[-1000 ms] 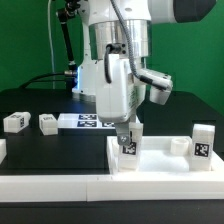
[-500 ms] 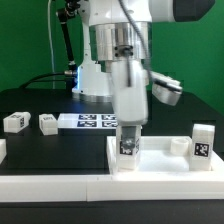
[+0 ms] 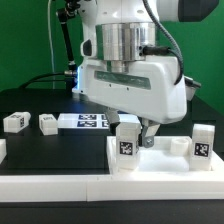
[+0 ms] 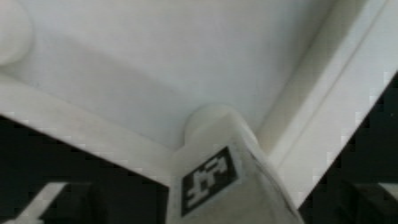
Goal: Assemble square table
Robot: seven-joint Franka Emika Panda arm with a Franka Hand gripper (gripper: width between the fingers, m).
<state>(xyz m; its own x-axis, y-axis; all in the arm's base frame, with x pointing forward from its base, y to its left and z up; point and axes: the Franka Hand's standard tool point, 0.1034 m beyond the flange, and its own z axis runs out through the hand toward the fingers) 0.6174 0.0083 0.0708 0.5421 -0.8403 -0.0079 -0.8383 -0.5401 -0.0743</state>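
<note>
The white square panel [image 3: 160, 163] lies at the front right, and its raised rim also shows in the wrist view [image 4: 107, 110]. One tagged white leg [image 3: 127, 141] stands upright on its left front corner, and a second leg [image 3: 203, 140] stands at the right. Two loose legs [image 3: 15, 121] [image 3: 47, 122] lie on the black table at the left. My gripper [image 3: 136, 128] is low over the left standing leg, with a finger on each side of it. In the wrist view that leg [image 4: 222, 175] sits between the jaws of my gripper [image 4: 210, 208] with dark gaps on both sides. The gripper is open.
The marker board [image 3: 88, 122] lies flat behind the panel, between the loose legs and the arm. A long white bar [image 3: 50, 186] edges the table's front. A black stand with cables [image 3: 66, 50] rises at the back left.
The hand has turned about its vertical axis over the standing leg and now shows its broad side. The leg's tag still faces the same way, and the leg has gone from leaning to standing upright.
</note>
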